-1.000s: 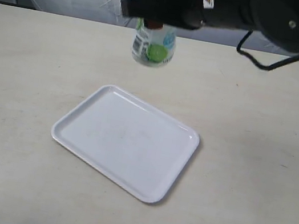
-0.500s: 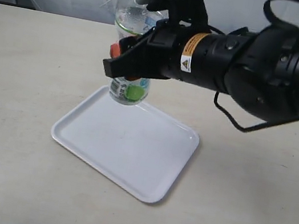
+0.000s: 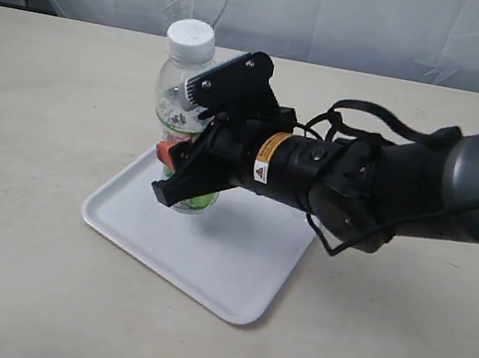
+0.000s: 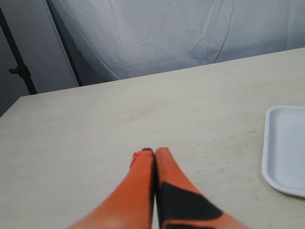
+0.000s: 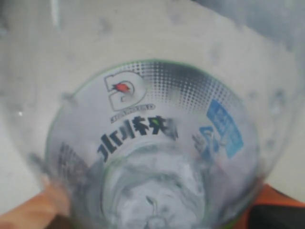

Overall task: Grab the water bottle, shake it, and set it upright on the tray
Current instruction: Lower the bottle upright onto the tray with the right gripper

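The water bottle, clear with a white cap, is held upright above the far left part of the white tray. My right gripper is shut on its labelled lower half, and its black fingers hide much of the label. The bottle's base is still above the tray's surface. The right wrist view is filled by the bottle seen through its clear wall, with dark lettering reversed. My left gripper hovers over bare table with its orange fingers pressed together, the tray's rim off to one side.
The beige table surrounds the tray. A white draped backdrop hangs behind the table's far edge. A dark stand pole shows beyond the table in the left wrist view.
My right arm has brought the bottle down from high above the table's far side towards the tray, keeping it upright with the cap on top.
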Robot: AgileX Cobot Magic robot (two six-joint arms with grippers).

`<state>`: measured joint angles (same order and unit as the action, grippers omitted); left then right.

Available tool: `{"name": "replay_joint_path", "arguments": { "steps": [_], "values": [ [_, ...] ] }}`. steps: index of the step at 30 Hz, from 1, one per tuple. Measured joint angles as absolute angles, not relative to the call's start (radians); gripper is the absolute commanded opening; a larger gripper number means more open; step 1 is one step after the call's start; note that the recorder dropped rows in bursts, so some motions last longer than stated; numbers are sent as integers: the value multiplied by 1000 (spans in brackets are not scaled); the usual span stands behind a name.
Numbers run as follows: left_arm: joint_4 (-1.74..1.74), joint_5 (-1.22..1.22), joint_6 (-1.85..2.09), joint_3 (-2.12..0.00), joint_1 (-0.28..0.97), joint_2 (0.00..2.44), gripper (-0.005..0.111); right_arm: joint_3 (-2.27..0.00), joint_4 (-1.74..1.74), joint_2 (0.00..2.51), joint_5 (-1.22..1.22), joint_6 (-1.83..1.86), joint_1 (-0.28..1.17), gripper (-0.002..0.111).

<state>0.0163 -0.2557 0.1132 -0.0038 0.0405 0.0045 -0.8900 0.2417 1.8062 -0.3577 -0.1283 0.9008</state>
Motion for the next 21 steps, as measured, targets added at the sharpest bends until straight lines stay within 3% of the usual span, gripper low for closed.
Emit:
{"name": "replay_joint_path", "arguments": {
  "steps": [7, 21],
  "values": [
    [16, -256, 113, -4, 41, 5, 0, -890, 69, 1883, -423, 31, 901, -1],
    [16, -256, 113, -4, 41, 5, 0, -890, 51, 1929, -464, 87, 901, -1]
  ]
}}
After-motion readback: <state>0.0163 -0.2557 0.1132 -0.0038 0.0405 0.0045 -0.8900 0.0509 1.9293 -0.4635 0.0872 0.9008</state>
